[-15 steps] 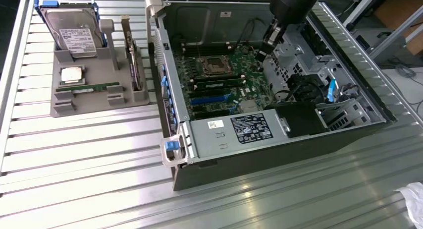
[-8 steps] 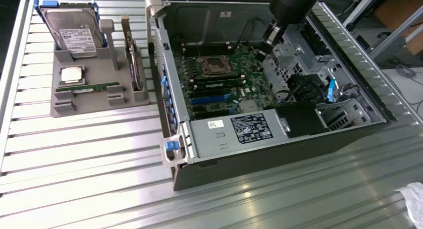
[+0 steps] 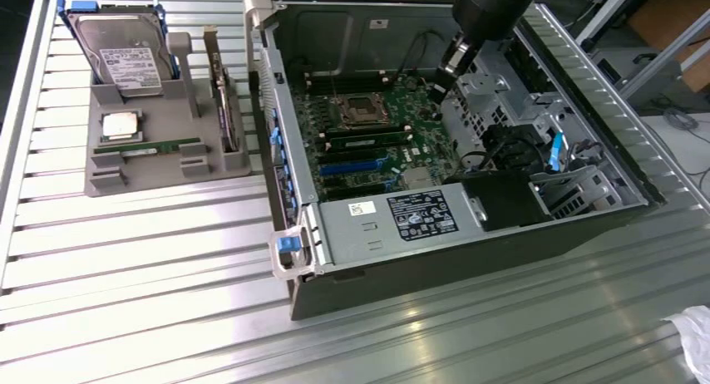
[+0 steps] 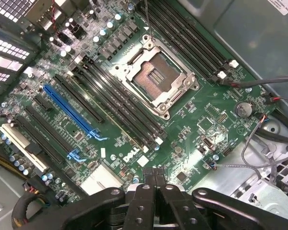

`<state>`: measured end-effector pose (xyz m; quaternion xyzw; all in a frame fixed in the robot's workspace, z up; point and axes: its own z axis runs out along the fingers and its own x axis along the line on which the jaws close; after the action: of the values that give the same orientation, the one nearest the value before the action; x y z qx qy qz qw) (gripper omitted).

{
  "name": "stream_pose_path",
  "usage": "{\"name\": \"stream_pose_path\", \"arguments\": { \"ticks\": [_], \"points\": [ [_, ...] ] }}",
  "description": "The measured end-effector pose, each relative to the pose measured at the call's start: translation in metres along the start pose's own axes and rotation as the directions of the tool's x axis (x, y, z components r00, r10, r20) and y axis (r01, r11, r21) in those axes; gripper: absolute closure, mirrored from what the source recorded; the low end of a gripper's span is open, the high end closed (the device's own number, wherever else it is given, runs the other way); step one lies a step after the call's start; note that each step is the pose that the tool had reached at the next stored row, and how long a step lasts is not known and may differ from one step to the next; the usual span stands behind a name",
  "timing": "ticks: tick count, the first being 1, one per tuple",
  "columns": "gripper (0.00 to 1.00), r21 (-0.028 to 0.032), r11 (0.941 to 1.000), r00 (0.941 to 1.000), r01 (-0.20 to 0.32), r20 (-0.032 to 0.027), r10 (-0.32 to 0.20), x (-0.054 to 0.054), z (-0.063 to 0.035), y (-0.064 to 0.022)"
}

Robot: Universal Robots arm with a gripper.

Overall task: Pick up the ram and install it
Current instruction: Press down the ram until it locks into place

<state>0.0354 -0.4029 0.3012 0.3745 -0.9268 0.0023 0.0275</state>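
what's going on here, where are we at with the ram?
The arm's gripper hangs over the motherboard inside the open PC case, fingers closed together with nothing between them. One ram stick lies in the grey parts tray on the exterior view's left, next to the processor chip and hard drive. In the exterior view a stick appears seated in a slot just below the empty CPU socket.
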Motion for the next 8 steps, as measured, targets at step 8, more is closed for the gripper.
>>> {"name": "stream_pose_path", "arguments": {
  "ticks": [8],
  "points": [
    [0.89,-0.0010,0.9981,0.9981,-0.061,-0.0012,0.061,0.0000,0.0000,0.0000]
  ]
}}
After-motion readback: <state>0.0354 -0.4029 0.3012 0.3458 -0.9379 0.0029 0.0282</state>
